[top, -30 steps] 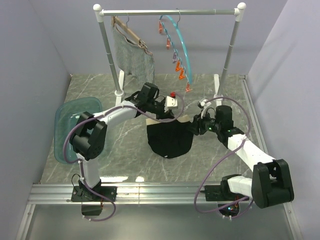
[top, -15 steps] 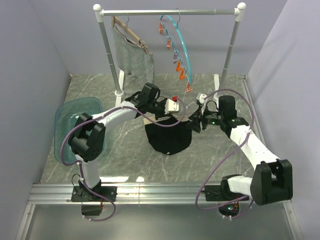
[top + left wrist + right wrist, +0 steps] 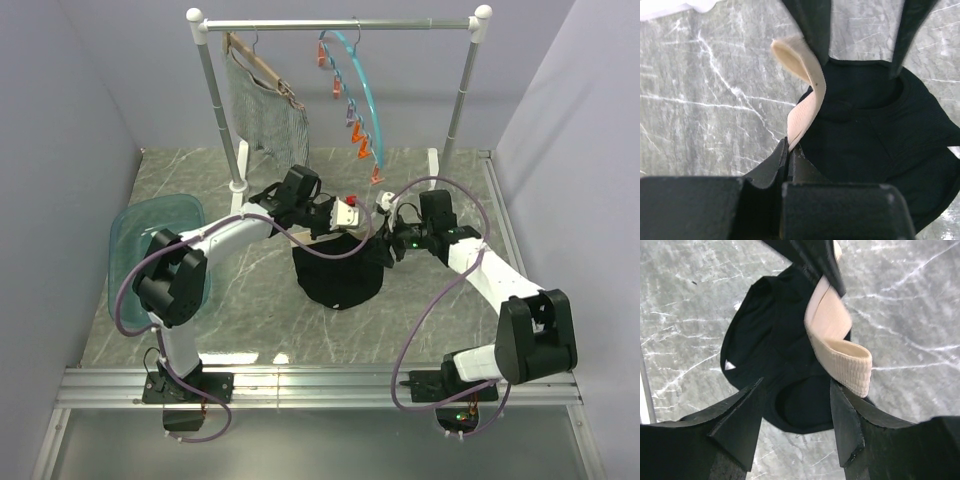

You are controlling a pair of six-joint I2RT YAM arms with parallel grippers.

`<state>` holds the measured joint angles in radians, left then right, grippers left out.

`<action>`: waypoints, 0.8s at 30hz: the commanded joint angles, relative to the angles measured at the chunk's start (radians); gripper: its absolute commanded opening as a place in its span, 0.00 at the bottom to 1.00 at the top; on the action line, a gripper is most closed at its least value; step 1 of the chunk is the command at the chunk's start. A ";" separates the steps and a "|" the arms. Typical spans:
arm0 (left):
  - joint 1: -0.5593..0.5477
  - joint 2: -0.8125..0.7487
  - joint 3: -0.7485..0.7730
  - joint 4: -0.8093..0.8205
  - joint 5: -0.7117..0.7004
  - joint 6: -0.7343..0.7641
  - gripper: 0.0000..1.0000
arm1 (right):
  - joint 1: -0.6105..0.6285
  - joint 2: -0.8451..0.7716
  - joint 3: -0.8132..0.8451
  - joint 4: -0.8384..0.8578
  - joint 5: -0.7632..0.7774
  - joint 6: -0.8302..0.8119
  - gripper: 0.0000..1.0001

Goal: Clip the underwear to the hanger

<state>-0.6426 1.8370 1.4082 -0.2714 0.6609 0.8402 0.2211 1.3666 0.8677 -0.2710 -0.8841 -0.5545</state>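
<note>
The black underwear hangs partly lifted over the marble table, its lower part resting on it. My left gripper is shut on its pale waistband, which loops up from the jaws. My right gripper is open beside it. In the right wrist view the gripper straddles the black fabric, with the waistband loop against its right finger. The teal hanger with orange and purple clips hangs from the rail, behind and above both grippers.
A white clothes rail on two posts stands at the back. A brown wooden hanger with grey mesh cloth hangs on its left. A teal tray lies at the table's left edge. Cables loop round both arms.
My right gripper has moved left and away from me, close to the left gripper. The underwear has drawn in narrower and its top has risen a little.
</note>
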 commanded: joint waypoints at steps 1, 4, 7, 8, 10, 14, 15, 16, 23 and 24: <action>-0.011 -0.050 0.032 -0.020 0.046 0.048 0.00 | 0.015 0.003 0.073 0.010 0.008 -0.030 0.61; -0.012 -0.053 0.034 -0.032 0.045 0.063 0.00 | -0.008 -0.007 0.088 -0.016 0.016 -0.045 0.60; -0.014 -0.068 0.019 -0.066 0.046 0.106 0.00 | -0.087 -0.049 0.073 -0.060 -0.025 -0.091 0.62; -0.012 -0.076 0.008 -0.066 0.049 0.118 0.00 | -0.107 -0.061 0.071 -0.098 -0.039 -0.129 0.63; -0.014 -0.091 -0.021 -0.057 0.051 0.134 0.00 | -0.149 -0.092 0.060 -0.115 -0.053 -0.150 0.66; -0.017 -0.085 -0.009 -0.069 0.065 0.128 0.00 | -0.143 -0.106 0.053 -0.137 -0.081 -0.186 0.90; -0.019 -0.082 0.000 -0.074 0.068 0.129 0.00 | -0.132 -0.097 0.062 -0.134 -0.087 -0.183 0.94; -0.020 -0.082 0.003 -0.074 0.068 0.128 0.00 | -0.118 -0.089 0.068 -0.137 -0.088 -0.189 0.94; -0.034 -0.065 0.041 -0.095 0.052 0.117 0.00 | 0.007 -0.047 0.117 -0.171 -0.072 -0.246 0.95; -0.034 -0.065 0.041 -0.095 0.052 0.111 0.00 | 0.024 -0.044 0.116 -0.166 -0.067 -0.245 0.95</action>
<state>-0.6682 1.7973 1.4033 -0.3634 0.6868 0.9466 0.2092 1.3201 0.9325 -0.4271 -0.9447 -0.7605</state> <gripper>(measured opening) 0.015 0.946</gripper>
